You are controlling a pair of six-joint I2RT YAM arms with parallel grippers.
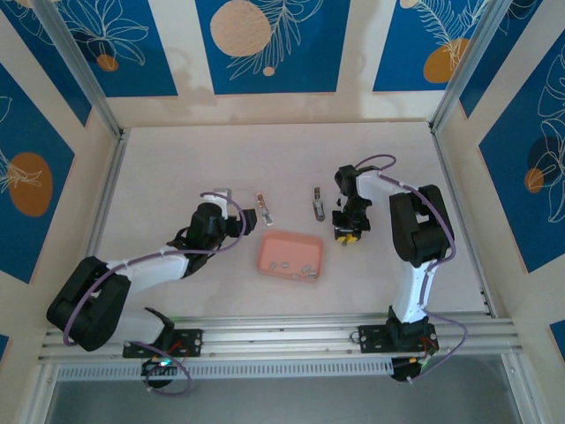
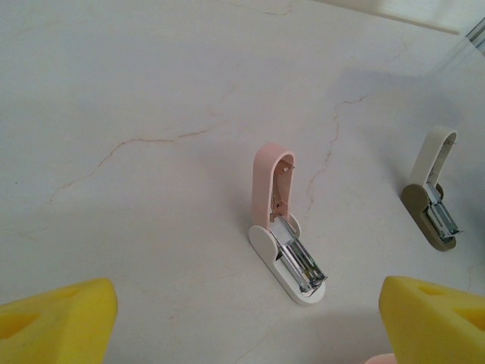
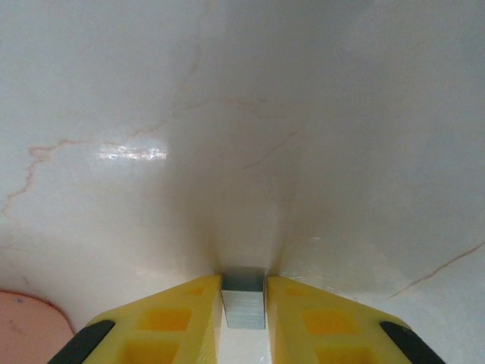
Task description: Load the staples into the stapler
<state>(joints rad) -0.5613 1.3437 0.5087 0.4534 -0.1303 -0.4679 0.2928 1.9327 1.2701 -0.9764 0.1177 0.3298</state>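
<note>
With right pincer [image 3: 243,292] clenched on the staples [image 3: 243,309] and left pincer [image 2: 246,322] released, carry level, then lower lengthwise into the open channel of the nearer stapler [image 1: 317,206].

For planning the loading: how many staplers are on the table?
2. The pink-and-white stapler lies open beyond the pink tray; the olive-and-cream stapler lies open to its right, near the right claw.

Left gripper [image 2: 248,307] spread wide; right gripper [image 3: 242,292] clamped on staples [image 3: 242,312].

Top view high over table [image 1: 177,159], wrist views low and close, sharing it
</note>
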